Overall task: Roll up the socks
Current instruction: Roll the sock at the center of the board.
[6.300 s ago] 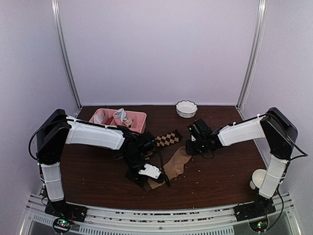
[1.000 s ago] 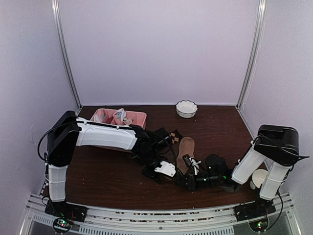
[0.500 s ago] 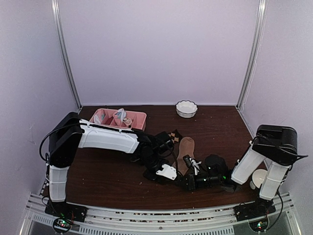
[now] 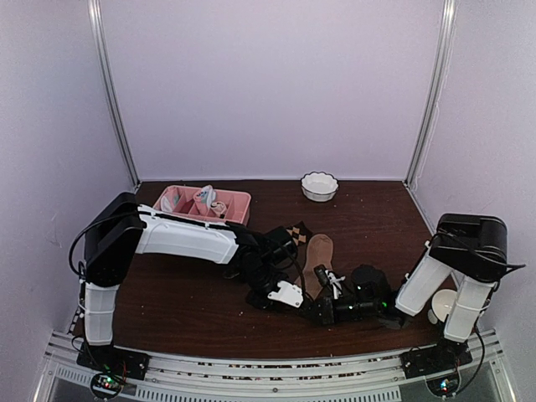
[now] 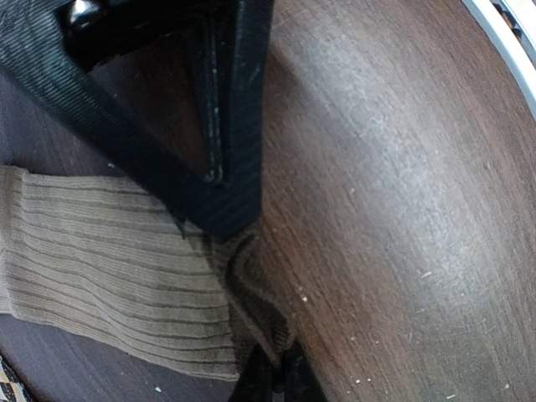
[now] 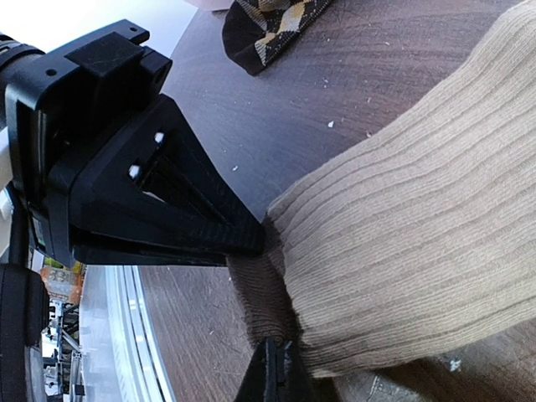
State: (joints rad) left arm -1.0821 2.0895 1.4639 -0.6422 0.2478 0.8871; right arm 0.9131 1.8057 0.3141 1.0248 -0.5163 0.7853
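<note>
The tan sock [image 4: 319, 254] lies lengthwise at the table's middle, its far end overlapping the dark brown argyle sock [image 4: 295, 231]. Both grippers meet at its near end. My left gripper [image 4: 289, 295] is shut on a corner of the ribbed tan sock [image 5: 109, 268], its tips [image 5: 275, 368] pinching a raised fold. My right gripper [image 4: 321, 306] comes in from the right and is shut [image 6: 276, 358] on the darker cuff edge of the same tan sock [image 6: 402, 218]. The argyle sock [image 6: 270, 21] shows at the top of the right wrist view. The left gripper's black body [image 6: 126, 197] sits just beside the pinch.
A pink divided tray [image 4: 240, 201] with small bundles stands at the back left. A white bowl [image 4: 319, 186] sits at the back centre. A white round object [image 4: 440, 306] rests by the right arm's base. The metal rail [image 4: 268, 368] runs along the near edge.
Over the last second my left gripper has closed onto the tan sock's near end and edged right. The right gripper has stayed shut on the sock.
</note>
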